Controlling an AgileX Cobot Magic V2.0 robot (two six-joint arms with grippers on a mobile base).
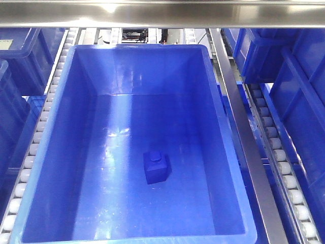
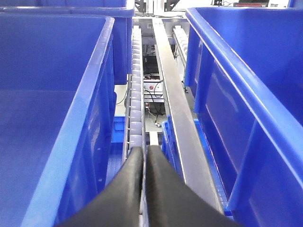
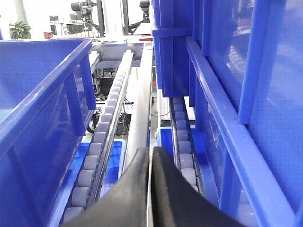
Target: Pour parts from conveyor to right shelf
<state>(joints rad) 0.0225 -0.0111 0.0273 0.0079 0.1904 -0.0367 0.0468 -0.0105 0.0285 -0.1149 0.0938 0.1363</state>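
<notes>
One of the parts, a small blue block with a round knob (image 1: 156,166), lies on the floor of a large blue bin (image 1: 45,152) in the middle of the front view. No gripper shows in that view. In the left wrist view my left gripper (image 2: 144,153) is shut with nothing between its black fingers, hovering over a roller rail (image 2: 136,94) between two blue bins. In the right wrist view my right gripper (image 3: 150,152) is shut and empty above a steel rail (image 3: 142,113). The conveyor is in view.
More blue bins flank the middle one: left (image 1: 20,56) and right (image 1: 299,107). A steel crossbar (image 1: 162,12) runs along the top. Bin walls close in on both grippers: (image 2: 85,123), (image 2: 227,90), (image 3: 42,123), (image 3: 227,94). Lower bins (image 3: 111,161) show beneath the rollers.
</notes>
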